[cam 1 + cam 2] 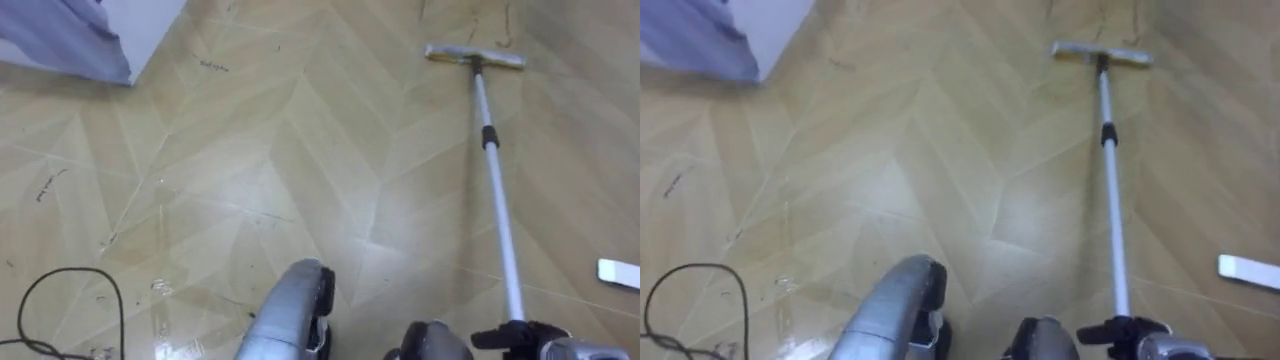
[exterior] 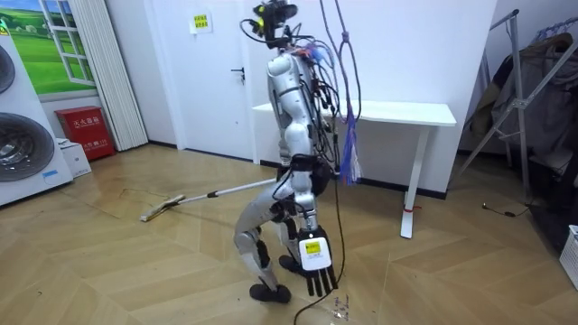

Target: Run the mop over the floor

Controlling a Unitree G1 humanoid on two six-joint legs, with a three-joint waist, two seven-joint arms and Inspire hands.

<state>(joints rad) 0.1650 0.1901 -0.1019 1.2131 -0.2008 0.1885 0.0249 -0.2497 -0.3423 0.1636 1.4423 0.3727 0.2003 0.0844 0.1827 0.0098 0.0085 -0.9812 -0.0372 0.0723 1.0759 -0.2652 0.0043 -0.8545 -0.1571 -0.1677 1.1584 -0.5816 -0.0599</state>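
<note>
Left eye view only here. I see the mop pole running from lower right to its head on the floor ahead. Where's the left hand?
Observer: In the room view, the left hand hangs beside the bent left leg with its fingers straight down, holding nothing.
Operator: What lies ahead?
Observer: Toward the room view's left, beyond the head of the mop, stand a washing machine and a red box, both apart from it.
Operator: And behind the robot?
Observer: A white table stands by the wall, close behind its back.
</note>
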